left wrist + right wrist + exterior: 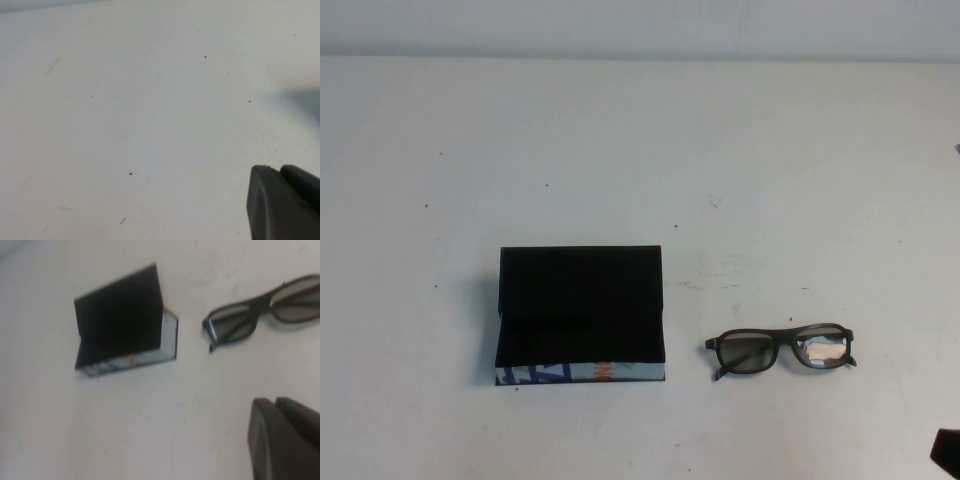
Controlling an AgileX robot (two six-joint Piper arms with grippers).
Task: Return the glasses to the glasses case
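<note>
From the raised camera, the black rectangular box-like glasses case (581, 316) sits left of centre in the lower half of the frame, its flap lid standing open and the white, blue and orange printed strip facing the near edge. The dark, thick-rimmed rectangular glasses (782, 349) lie on the white table (640, 150) just to the right of it, apart from it, lenses facing the near edge and one lens catching a bright reflection. The right gripper (947, 455) shows only as a dark corner at the lower right edge, and I cannot tell how its fingers stand; the left gripper is not visible here. In the left wrist view there is bare table and a dark piece of the left gripper (285, 202) in the lower right corner; I cannot tell whether that pincer is spread or pressed together. The right wrist view shows the open case in the upper left and the glasses in the upper right, with the right gripper's dark body in the lower right corner. Nothing is grasped yet. I would judge the right arm the better placed: take the frame at the bridge or a rim, not on a lens, then carry it left over the low front wall and lower it level into the case.
</note>
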